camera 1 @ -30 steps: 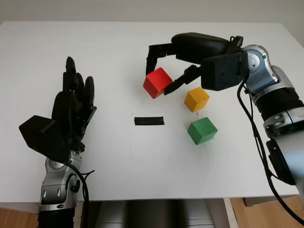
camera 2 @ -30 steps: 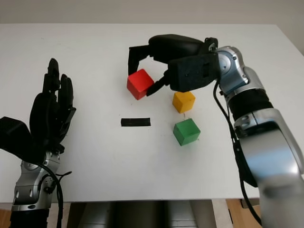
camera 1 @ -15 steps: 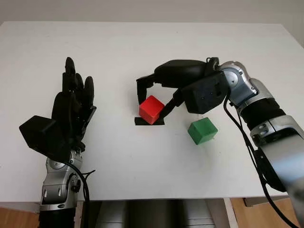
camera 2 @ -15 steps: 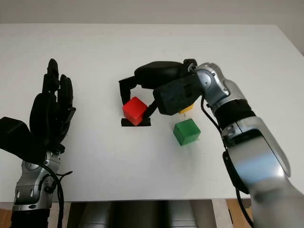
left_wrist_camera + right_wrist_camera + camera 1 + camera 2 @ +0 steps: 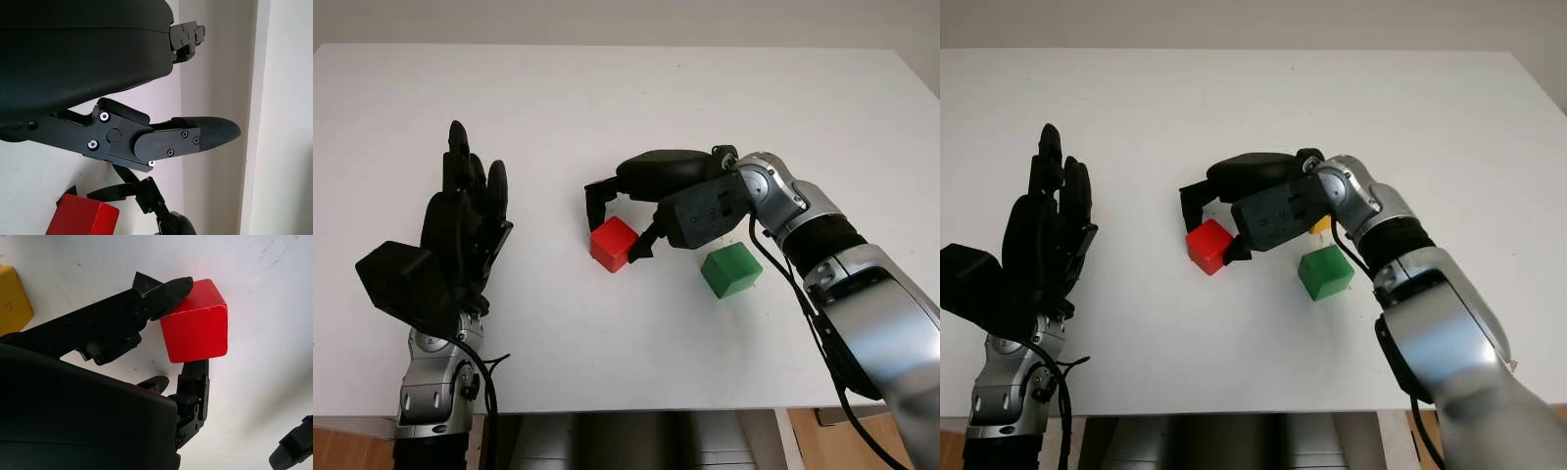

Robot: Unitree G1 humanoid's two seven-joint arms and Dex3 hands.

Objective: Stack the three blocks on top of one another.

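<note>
Red block point(image 5: 613, 243) sits mid-table point(image 5: 607, 108), pinched by right hand point(image 5: 651, 201), fingers point(image 5: 168, 291) on opp. sides, block low at the surface; contact w/ table can't be told. Green block point(image 5: 731, 271) just right of it, apart. Yellow block point(image 5: 1321, 224) mostly hidden behind right hand. Left hand point(image 5: 460, 220) open, raised over table's left side, holding nothing.

Red block point(image 5: 613, 243), green block point(image 5: 731, 271) and yellow block point(image 5: 13, 299) lie on a white table point(image 5: 607, 117); both hands black.
</note>
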